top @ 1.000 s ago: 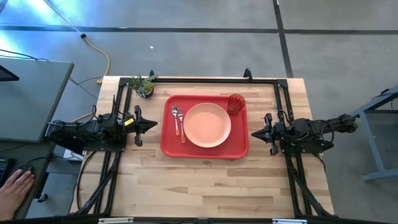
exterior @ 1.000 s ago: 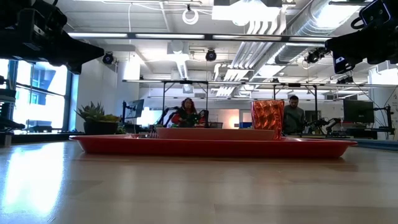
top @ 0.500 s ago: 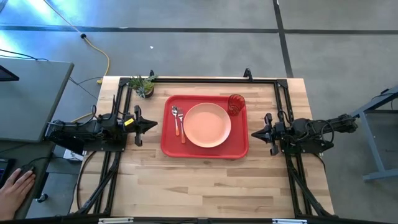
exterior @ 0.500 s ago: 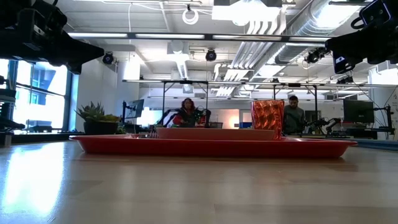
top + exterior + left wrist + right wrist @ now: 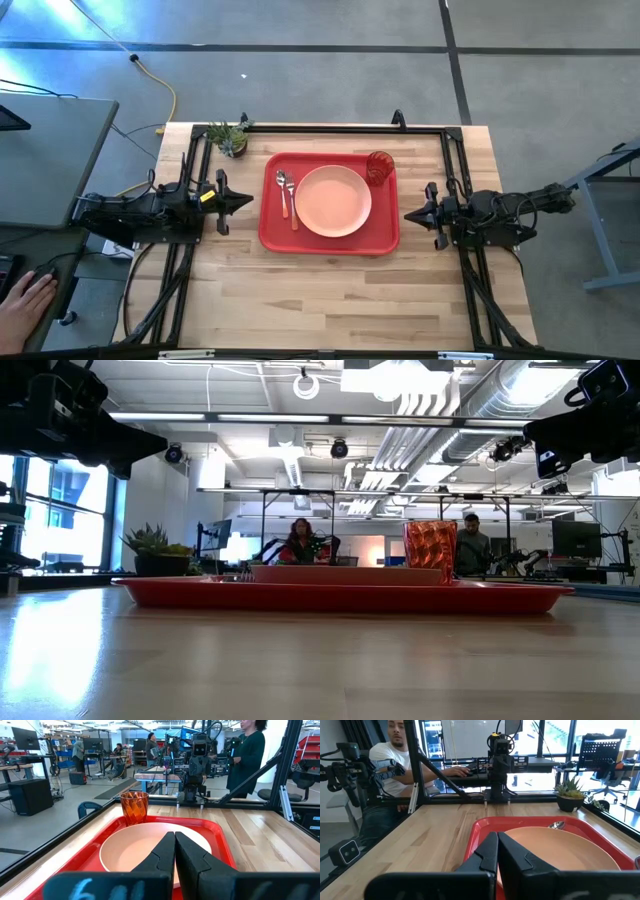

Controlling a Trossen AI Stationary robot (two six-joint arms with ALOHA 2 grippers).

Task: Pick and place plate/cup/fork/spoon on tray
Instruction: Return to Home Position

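Observation:
The red tray lies on the table's middle. The peach plate rests flat on the tray's middle. The orange-red cup stands upright on the tray's far right corner. The fork and the spoon lie side by side on the tray's left part. My left gripper is shut and empty, left of the tray. My right gripper is shut and empty, right of the tray. Both hover above the table.
A small green potted plant stands at the table's far left corner. A black frame runs along the far edge and both sides. Bare wood lies near the front edge. A person sits beyond the left side; a hand shows off-table.

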